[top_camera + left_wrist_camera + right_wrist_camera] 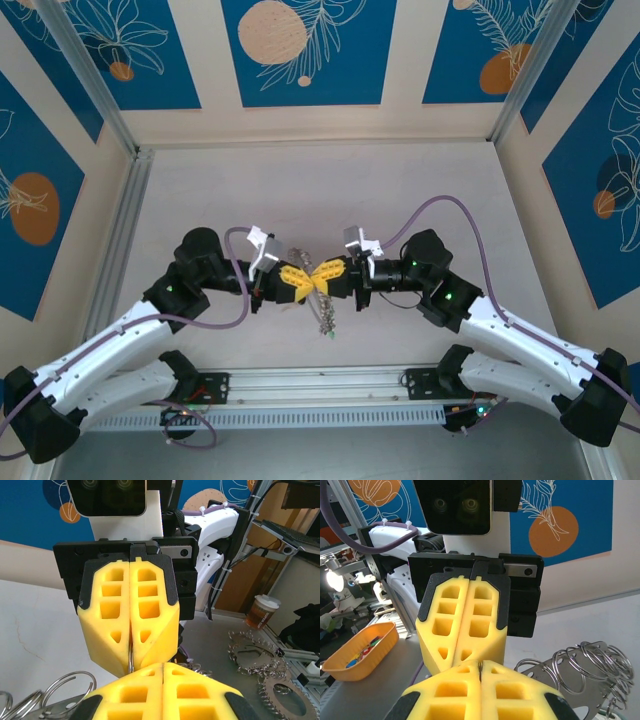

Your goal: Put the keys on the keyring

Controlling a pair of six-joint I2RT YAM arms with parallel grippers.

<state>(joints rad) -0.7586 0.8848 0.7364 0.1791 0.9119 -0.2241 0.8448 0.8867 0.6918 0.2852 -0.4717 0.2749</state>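
Observation:
My two grippers meet tip to tip above the middle of the table, the left gripper [308,285] coming from the left and the right gripper [318,278] from the right. In the left wrist view my left gripper [164,667] is shut, with nothing showing in its seam. Facing it, the right gripper [130,667] is shut on a thin grey wire, the keyring [131,656]. The right wrist view shows my right gripper [480,664] with a dark sliver in its seam, and the left gripper [452,662] shut. The keys are hidden.
A perforated metal strip [325,312] carrying several wire rings [590,667], green at its near end, hangs from the grippers. An aluminium rail [320,385] runs along the near edge. Off the table are an orange tray [360,650], a paper cup [262,611] and toothed metal discs [255,655].

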